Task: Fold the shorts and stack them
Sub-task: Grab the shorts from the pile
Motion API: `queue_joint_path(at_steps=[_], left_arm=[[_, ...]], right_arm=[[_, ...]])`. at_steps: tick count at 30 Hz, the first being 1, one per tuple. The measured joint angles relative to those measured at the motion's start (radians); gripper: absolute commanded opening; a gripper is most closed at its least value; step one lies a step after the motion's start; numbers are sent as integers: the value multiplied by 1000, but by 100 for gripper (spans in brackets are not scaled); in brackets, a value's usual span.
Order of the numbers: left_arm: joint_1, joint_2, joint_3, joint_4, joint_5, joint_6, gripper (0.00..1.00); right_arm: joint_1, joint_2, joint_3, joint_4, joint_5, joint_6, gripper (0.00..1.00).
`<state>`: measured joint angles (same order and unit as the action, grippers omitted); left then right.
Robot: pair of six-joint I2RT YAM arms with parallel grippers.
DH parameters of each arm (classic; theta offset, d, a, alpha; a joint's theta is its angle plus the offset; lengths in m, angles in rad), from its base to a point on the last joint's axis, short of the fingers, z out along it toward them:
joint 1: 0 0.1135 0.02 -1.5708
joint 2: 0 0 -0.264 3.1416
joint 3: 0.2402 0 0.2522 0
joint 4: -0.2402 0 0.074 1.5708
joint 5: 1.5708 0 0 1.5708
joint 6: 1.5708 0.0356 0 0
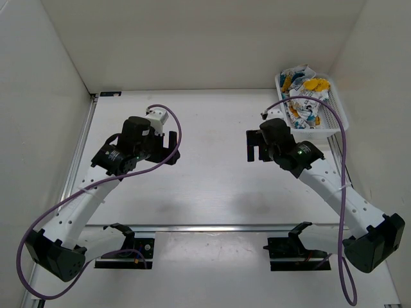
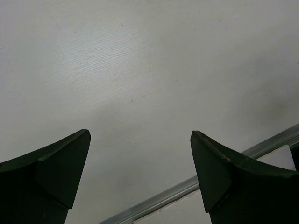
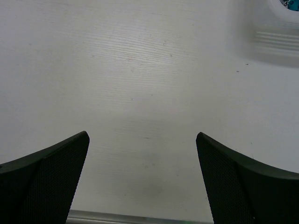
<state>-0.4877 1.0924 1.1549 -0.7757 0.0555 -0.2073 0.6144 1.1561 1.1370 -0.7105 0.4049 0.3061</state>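
Your left gripper (image 2: 140, 134) and right gripper (image 3: 142, 136) both hang spread; shorts (image 1: 302, 97) lie in the basket (image 1: 339, 110), upper right.

The shorts (image 1: 303, 96) are printed busily in teal, yellow-orange and black on white fabric. The mesh basket (image 1: 338, 110) is made of white plastic. The table (image 1: 212, 186) is finished in white, streaked with a faint, fine wood grain, and is crossed by a silver-grey metal rail (image 1: 212, 227). The left gripper (image 2: 140, 135) and right gripper (image 3: 142, 135) are coloured very dark grey-green to black; a fine dotted texture is seen on the right fingers (image 3: 51, 177). The left arm (image 1: 83, 205) and right arm (image 1: 334, 192) are clad in white with black joints, and purple cables (image 1: 341, 218) are looped along them
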Motion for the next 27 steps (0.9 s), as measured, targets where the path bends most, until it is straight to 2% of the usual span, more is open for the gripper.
queue_joint_path(at_steps=[8, 11, 13, 16, 20, 24, 27], left_arm=[[0, 0, 0, -3, -33, -3, 100], [0, 0, 0, -4, -51, -7, 100], [0, 0, 0, -5, -62, -14, 100], [0, 2, 0, -6, -71, -23, 100], [0, 36, 0, -10, -66, -34, 100], [0, 91, 0, -19, -59, -53, 100], [0, 122, 0, -25, -64, -57, 100]], right_arm=[[-12, 6, 8, -18, 31, 11, 100], [-85, 32, 57, -51, 41, 11, 100], [-192, 84, 135, -63, 25, 11, 100], [-406, 206, 294, -66, -44, 23, 97], [-633, 407, 504, -77, -127, 58, 100], [-733, 653, 731, -91, -212, 78, 100], [-766, 863, 925, -111, -274, 80, 85]])
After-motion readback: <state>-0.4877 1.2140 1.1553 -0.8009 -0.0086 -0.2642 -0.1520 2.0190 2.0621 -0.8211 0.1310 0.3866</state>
